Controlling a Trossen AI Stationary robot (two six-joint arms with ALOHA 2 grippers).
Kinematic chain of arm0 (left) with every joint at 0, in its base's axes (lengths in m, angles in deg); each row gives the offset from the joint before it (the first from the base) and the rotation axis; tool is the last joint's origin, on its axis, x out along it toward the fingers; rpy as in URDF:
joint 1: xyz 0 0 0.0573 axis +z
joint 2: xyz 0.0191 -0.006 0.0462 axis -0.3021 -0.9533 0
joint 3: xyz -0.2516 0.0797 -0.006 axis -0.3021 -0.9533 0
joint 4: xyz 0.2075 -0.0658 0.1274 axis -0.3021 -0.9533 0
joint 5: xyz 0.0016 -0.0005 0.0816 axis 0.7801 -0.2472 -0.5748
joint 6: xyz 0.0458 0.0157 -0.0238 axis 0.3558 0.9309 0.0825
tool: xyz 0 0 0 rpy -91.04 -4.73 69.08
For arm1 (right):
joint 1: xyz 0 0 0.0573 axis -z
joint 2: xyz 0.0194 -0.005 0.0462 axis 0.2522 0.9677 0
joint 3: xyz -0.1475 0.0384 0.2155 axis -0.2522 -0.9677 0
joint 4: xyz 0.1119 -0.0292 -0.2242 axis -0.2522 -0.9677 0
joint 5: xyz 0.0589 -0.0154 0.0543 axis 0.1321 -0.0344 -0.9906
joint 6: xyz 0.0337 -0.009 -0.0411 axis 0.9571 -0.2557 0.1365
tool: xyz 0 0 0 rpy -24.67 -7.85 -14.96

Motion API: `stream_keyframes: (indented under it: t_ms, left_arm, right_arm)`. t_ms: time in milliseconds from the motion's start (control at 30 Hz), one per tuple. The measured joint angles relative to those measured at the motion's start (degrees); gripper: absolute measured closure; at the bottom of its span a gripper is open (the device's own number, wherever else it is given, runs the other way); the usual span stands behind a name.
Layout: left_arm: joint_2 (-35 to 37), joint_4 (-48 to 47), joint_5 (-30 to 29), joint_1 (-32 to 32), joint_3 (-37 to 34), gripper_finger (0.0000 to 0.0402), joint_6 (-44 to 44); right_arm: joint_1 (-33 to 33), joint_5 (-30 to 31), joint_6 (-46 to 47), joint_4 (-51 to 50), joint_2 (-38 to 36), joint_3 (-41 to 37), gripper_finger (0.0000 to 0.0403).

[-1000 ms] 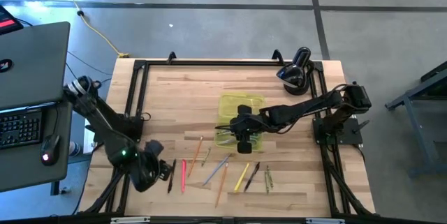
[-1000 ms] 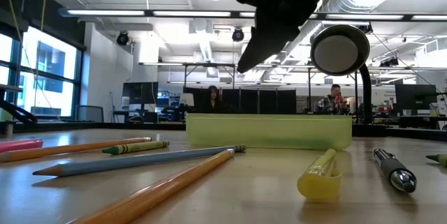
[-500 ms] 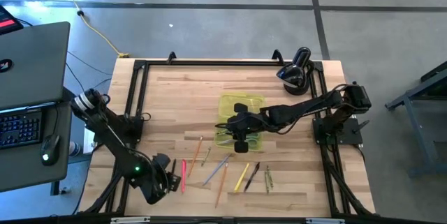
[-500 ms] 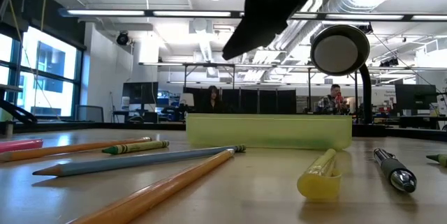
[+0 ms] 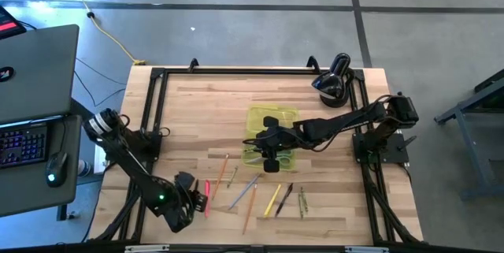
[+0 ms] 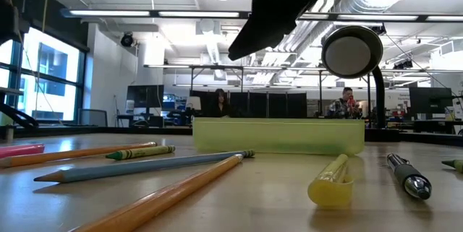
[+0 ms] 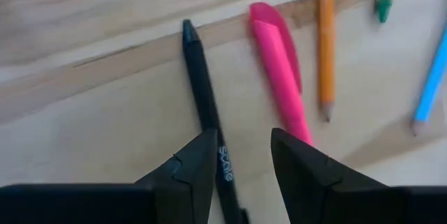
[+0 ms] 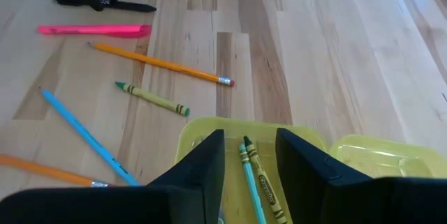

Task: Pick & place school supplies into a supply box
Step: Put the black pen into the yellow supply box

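Observation:
My left gripper [image 7: 242, 155] stands open, low over the table near its front left, fingers pointing down. A black pen [image 7: 202, 98] lies on the wood and runs between its fingers; whether a finger touches it I cannot tell. Beside the pen lie a pink highlighter [image 7: 279, 63] and an orange pencil [image 7: 325, 35]. My right gripper [image 8: 249, 155] hovers open above the yellow-green supply box [image 5: 272, 119], where crayons [image 8: 255, 178] lie inside. More pencils and pens [image 5: 252, 194] are spread out on the table in front of the box.
A black rounded device [image 5: 331, 81] stands at the far right corner. A black frame [image 5: 153, 103] rims the table. A laptop [image 5: 35, 72] sits off the table's left side. Bare wood lies left of and beyond the box.
My left gripper has come down and moved toward the table's right, onto the black pen, still open. My right gripper has stayed over the box and tipped its fingers up a little.

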Motion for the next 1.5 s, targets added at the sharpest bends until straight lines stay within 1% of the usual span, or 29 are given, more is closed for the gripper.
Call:
stream_keyframes:
  t_ms: [100, 133, 200, 300, 433, 533, 700, 767, 800, 933, 1000, 1167, 1267, 1500]
  left_arm:
    - [-1.29, -0.68, 2.92, -0.09, -0.02, 0.0230, -1.13]
    - [-1.20, -0.27, 2.93, -0.11, -0.03, 0.0230, -1.25]
    - [-1.26, -0.56, 1.43, -0.06, 0.09, 0.0230, -0.97]
    - [-1.00, -1.07, -2.97, -0.04, 0.06, 0.0230, 0.77]
    - [-0.98, -3.45, -3.22, -0.02, 0.07, 0.0230, 2.05]
    - [-2.81, -4.06, -4.02, -0.10, 0.09, 0.0230, 1.50]
    - [-6.42, -2.45, -6.83, -0.94, 0.61, 0.0230, 1.36]
    - [-7.77, -3.31, -9.72, -1.72, 2.06, 0.0230, 0.87]
    - [-8.38, -4.36, -11.01, -1.92, 2.81, 0.0230, 0.00]
    - [-9.16, -9.93, -11.51, -2.42, 4.55, 0.0230, -3.64]
    - [-9.21, -14.03, -12.69, -2.36, 4.96, 0.0230, -4.24]
    - [-8.56, -18.37, -16.45, -2.25, 8.07, 0.0230, -4.40]
    - [-8.51, -16.50, -18.32, -2.25, 9.29, 0.0230, -3.97]
    - [-11.20, -5.09, -15.72, -2.27, 9.29, 0.0230, 3.59]
  right_arm:
    - [0.00, -0.02, 0.03, -0.12, 0.00, 0.00, 0.0295]
    - [0.00, -0.03, 0.23, -0.13, 0.00, -0.01, 0.0295]
    - [0.00, -0.07, 0.44, -0.13, 0.00, -0.01, 0.0295]
    - [0.00, -0.06, 0.38, -0.26, 0.00, -0.01, 0.0295]
    - [0.09, -0.06, 0.28, 0.00, 0.00, -0.01, 0.0295]
    - [0.08, -0.04, 0.11, 0.03, 0.00, -0.01, 0.0295]
    - [0.09, -0.08, 0.39, -0.15, 0.00, -0.01, 0.0295]
    - [0.09, -0.09, 0.17, -0.22, 0.00, -0.01, 0.0295]
    - [0.09, -0.04, -0.11, -0.22, 0.00, -0.01, 0.0295]
    - [0.12, -0.01, -0.97, 0.35, 0.00, -0.03, 0.0295]
    - [0.11, 0.28, -1.03, 0.91, 0.01, -0.03, 0.0295]
    - [0.11, 0.02, -0.63, 1.46, 0.02, -0.03, 0.0295]
    - [0.11, 0.00, 0.29, 1.56, 0.02, -0.03, 0.0295]
    - [0.11, 0.00, 0.50, 1.79, 0.02, -0.03, 0.0295]
